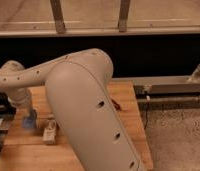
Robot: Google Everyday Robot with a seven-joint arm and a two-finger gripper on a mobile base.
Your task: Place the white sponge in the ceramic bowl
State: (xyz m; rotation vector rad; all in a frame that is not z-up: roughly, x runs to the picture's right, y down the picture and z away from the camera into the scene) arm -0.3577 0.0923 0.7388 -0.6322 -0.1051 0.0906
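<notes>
Carrying stage: the gripper [28, 118] hangs over the left part of the wooden table [128, 100], at the end of the robot arm [78, 95] that fills the middle of the view.
Gripper state: its fingers are pressed together on a small pale blue-grey pad, which I take to be the white sponge [28, 121].
Sponge position: it sits at the fingertips; whether it touches the wood cannot be told.
Bowl: the ceramic bowl does not show anywhere in this view; it may be hidden behind the large arm link, or lie outside the picture.
Neighbouring things: a small pale blocky object [50, 132] lies on the table just right of the gripper, apart from it; a small red item [116, 104] peeks out past the arm on the right side of the table.
Done so far: by my judgement the grasp is made, since the sponge is pinched between the fingers.
Left to do: carry the sponge to the bowl, bring it over the rim, and release it inside.
Progress: early to middle, as the placing itself is not yet done.
Risk: the soft pad could slip or be brushed against the pale object nearby during transport.
</notes>
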